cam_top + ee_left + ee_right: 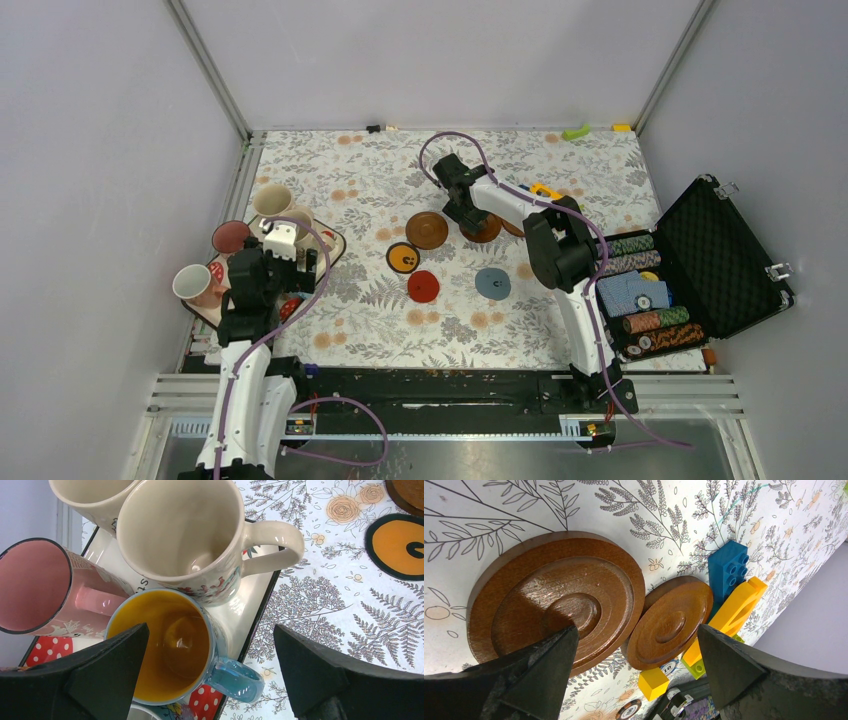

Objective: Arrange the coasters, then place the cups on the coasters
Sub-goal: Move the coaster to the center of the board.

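Several cups crowd a tray (330,243) at the left: a blue cup with yellow inside (160,645), a cream cup (180,530), a pink cup (35,585). My left gripper (210,627) hangs open above the blue cup, holding nothing. On the cloth lie coasters: brown (427,230), orange with a black rim (403,258), red (423,286), grey-blue (492,283). My right gripper (636,627) is open over two more brown coasters (559,595) (671,622) that touch edge to edge.
An open black case (735,250) full of poker chips stands at the right. Blue (728,570) and yellow (739,610) toy bricks, a yellow cube (653,682) and loose chips lie just beyond the brown coasters. Grey walls enclose the table.
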Action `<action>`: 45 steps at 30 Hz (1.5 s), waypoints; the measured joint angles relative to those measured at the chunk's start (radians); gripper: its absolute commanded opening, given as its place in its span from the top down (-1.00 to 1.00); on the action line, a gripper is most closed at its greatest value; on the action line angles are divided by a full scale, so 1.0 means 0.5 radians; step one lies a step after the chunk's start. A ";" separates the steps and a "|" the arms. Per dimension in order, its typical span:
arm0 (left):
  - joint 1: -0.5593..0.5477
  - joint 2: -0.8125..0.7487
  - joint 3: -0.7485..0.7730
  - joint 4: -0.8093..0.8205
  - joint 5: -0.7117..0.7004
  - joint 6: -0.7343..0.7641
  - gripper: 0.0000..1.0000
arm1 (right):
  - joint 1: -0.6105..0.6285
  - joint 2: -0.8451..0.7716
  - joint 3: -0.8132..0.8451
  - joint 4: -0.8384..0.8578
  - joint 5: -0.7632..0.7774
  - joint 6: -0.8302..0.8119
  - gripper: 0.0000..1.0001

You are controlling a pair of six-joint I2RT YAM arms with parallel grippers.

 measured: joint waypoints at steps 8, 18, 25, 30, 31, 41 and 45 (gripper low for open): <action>0.000 0.016 0.000 0.001 -0.001 0.000 -0.97 | 0.000 0.002 0.021 -0.024 -0.034 0.008 -0.96; 0.000 0.021 0.000 0.002 -0.002 -0.001 -0.97 | 0.000 0.002 0.034 -0.032 -0.098 0.016 -0.96; 0.000 0.048 0.000 0.002 -0.005 -0.001 -0.97 | 0.000 0.002 0.036 -0.032 -0.103 0.015 -0.95; 0.000 0.022 0.000 0.006 -0.008 -0.002 -0.98 | 0.001 0.008 0.051 -0.056 -0.115 0.021 -0.96; 0.000 0.013 0.000 0.014 -0.006 -0.001 -0.97 | 0.001 0.008 0.049 -0.053 -0.116 0.019 -0.96; 0.000 0.014 0.000 0.015 0.005 -0.001 -0.97 | 0.003 0.008 0.046 -0.049 -0.108 0.012 -0.95; 0.000 0.008 0.000 0.014 0.004 -0.001 -0.98 | 0.004 0.007 0.046 -0.049 -0.100 0.007 -0.94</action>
